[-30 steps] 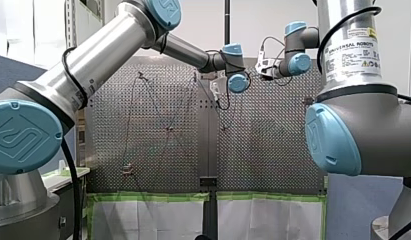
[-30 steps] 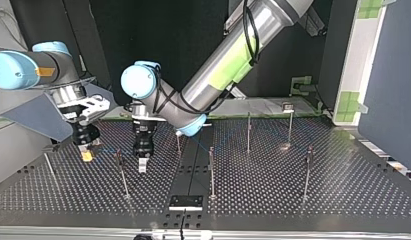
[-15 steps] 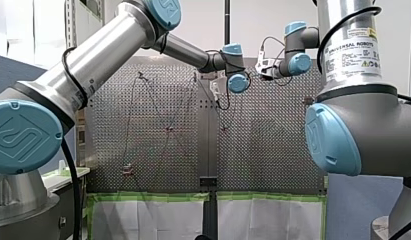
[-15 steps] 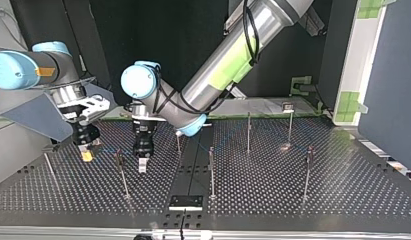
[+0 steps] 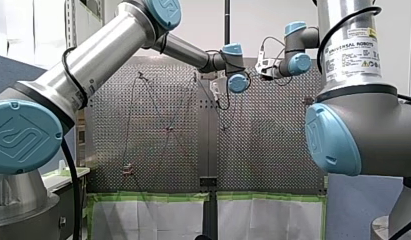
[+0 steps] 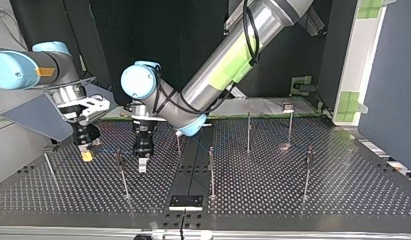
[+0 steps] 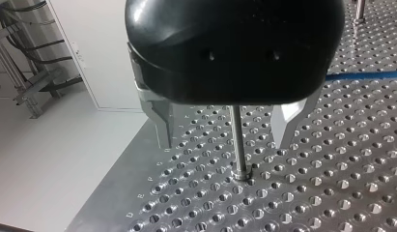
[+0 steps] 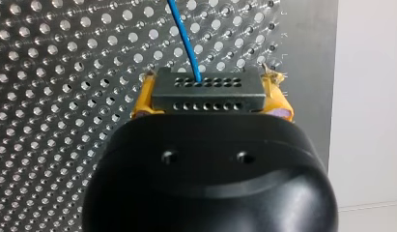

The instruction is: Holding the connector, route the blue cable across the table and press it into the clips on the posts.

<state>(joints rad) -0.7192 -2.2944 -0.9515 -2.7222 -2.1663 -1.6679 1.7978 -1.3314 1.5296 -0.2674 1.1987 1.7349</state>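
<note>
Right wrist view only: connector (image 8: 208, 91) w/in pincer (image 8: 210, 99)

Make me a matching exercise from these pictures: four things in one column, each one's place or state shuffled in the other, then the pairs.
1. connector
2. blue cable
3. my left claw
4. post

A. open, gripping nothing
B. upright on the perforated table
C. held in my right claw
D. runs out of the connector

Pairs: 1-C, 2-D, 3-A, 4-B.
</note>
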